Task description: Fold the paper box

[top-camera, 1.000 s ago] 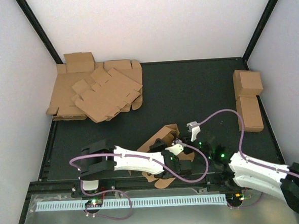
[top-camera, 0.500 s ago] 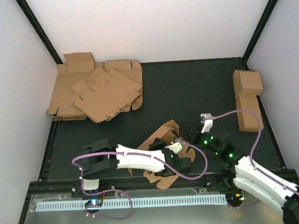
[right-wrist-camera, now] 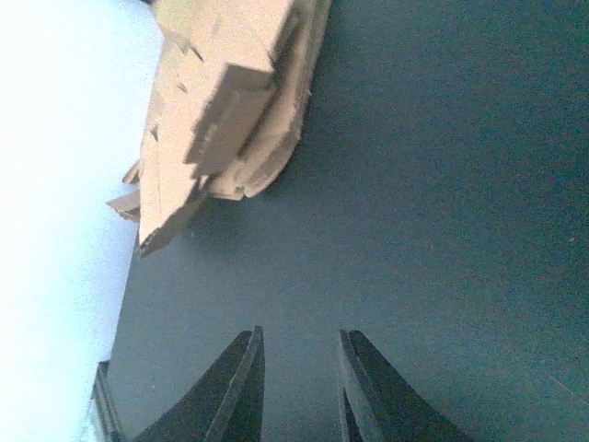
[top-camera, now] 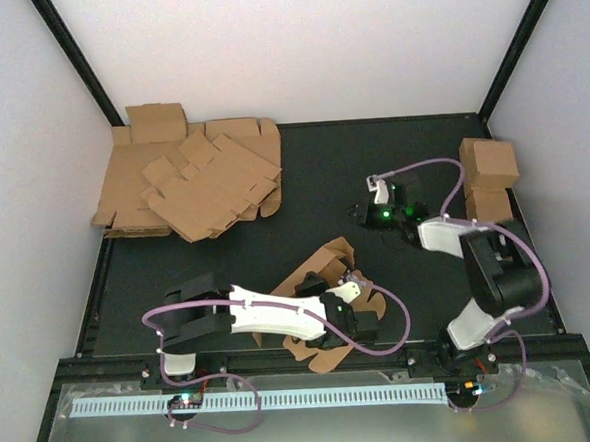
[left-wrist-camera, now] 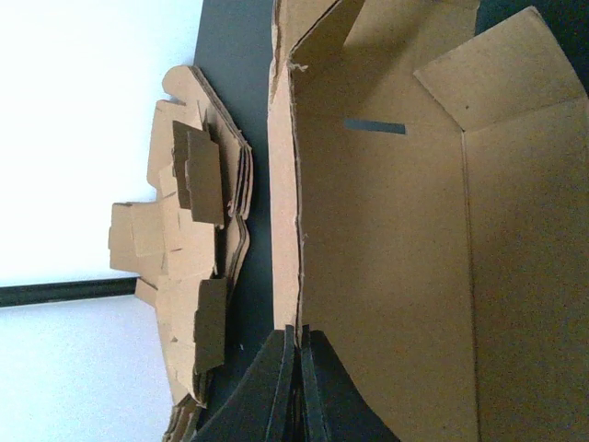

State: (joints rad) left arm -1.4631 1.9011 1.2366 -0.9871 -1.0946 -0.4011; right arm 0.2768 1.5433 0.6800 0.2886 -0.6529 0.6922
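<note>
Left wrist view puts us right at the near edge of the table (top-camera: 321, 159), where the left gripper (left-wrist-camera: 296, 333) is clenched on a raised side wall of the paper box (left-wrist-camera: 386, 258), fingers pressed together with the cardboard edge running into them. We see the box half formed: one long wall up, end flaps leaning inward, the floor panel flat. It sits just inside the near edge, a little left of the middle, under the left wrist. From that wrist its long axis runs straight away from the jaws along the gripped wall; from above it appears to slant towards the far right, though the arm hides much of it.

Farther out, the right gripper (right-wrist-camera: 299, 336) hovers over bare table a little right of the middle, jaws released with a clear gap and nothing between them. We judge it well apart from the box, which lies back towards the near edge and to its left, while its fingers face the stack of flat blanks (top-camera: 187, 182) in the far left corner. The left arm is plainly the nearer. Any fold by the right arm calls for it to come back towards the near edge first.

Finished cartons (top-camera: 489, 164) line the right edge.
</note>
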